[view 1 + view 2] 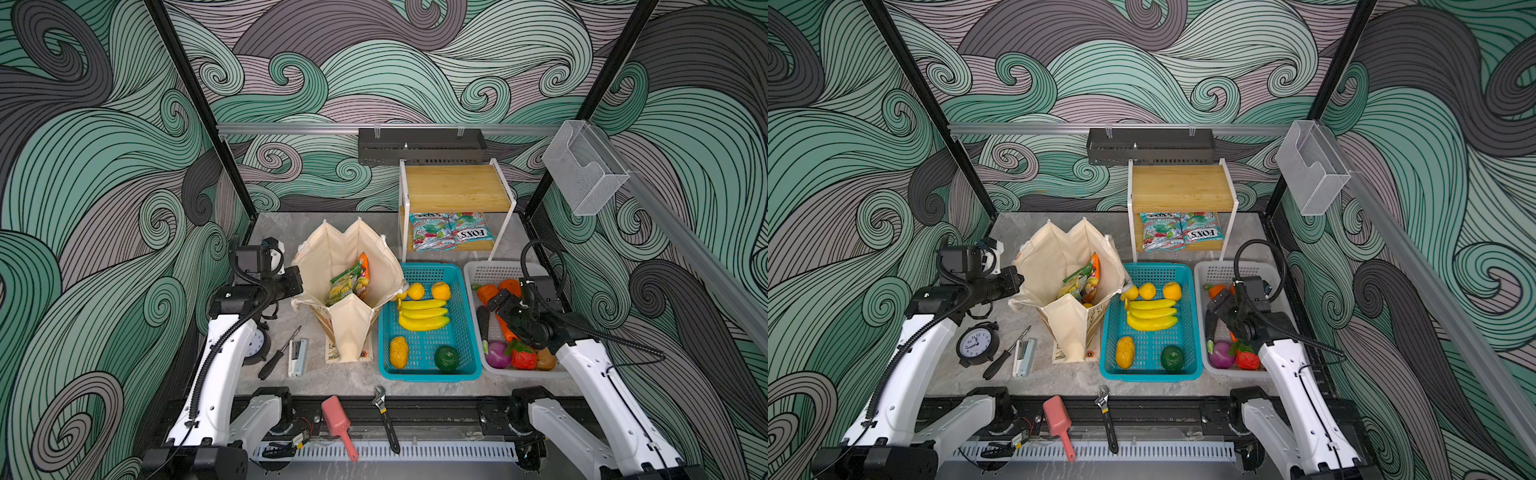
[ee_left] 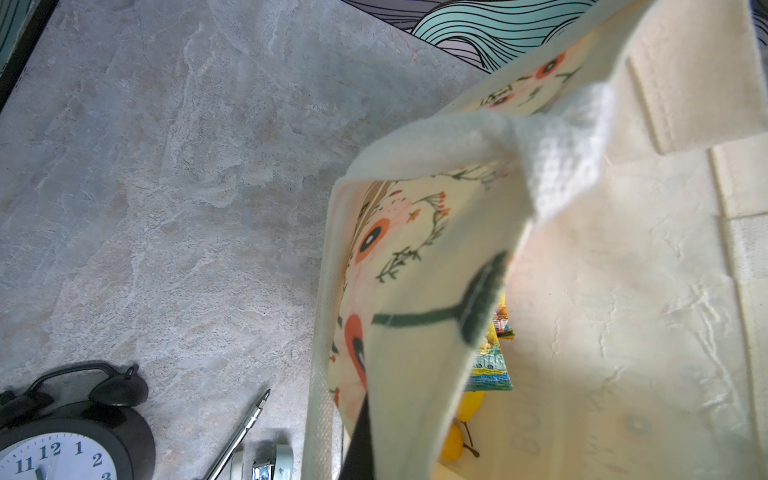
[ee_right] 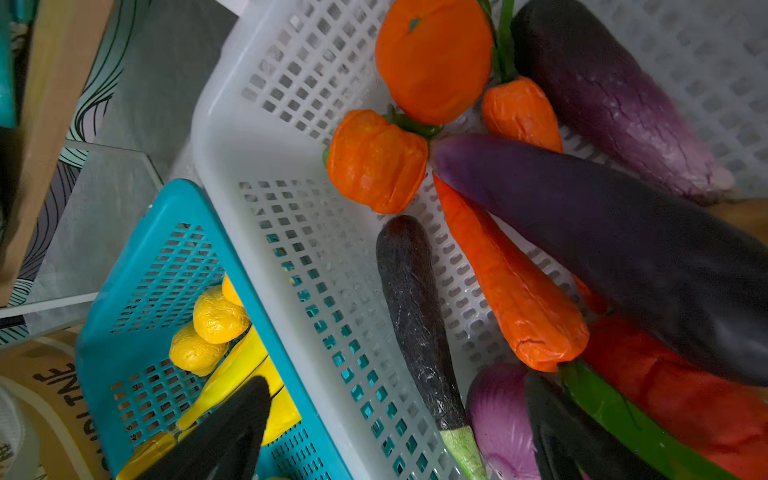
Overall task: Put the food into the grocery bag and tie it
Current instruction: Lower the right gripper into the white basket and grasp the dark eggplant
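The cream grocery bag [image 1: 332, 249] [image 1: 1054, 249] stands open at centre left. My left gripper [image 1: 297, 282] [image 1: 1017, 280] is shut on its left rim; the left wrist view shows a dark finger [image 2: 357, 449] pinching the floral cloth [image 2: 415, 374]. Inside lie an orange-red and a green candy packet [image 1: 351, 282] with yellow fruit [image 2: 469, 405] beneath. More food sits in the teal basket [image 1: 428, 376]: a yellow round fruit [image 1: 415, 291], an orange [image 1: 440, 290] and a ribbed orange fruit [image 1: 399, 352]. My right gripper [image 1: 496, 305] [image 3: 395, 436] hangs open and empty over the white basket [image 1: 471, 274].
The white basket holds toy vegetables, among them aubergines [image 3: 623, 249] and a carrot [image 3: 511, 291]. Bananas [image 1: 422, 316] and a green fruit [image 1: 446, 357] lie in the teal basket. A shelf [image 1: 457, 187] holds teal packets. A clock [image 1: 976, 345], screwdriver [image 1: 278, 353], stapler [image 1: 297, 357], scoop [image 1: 338, 426] and wrench [image 1: 386, 419] lie near the front.
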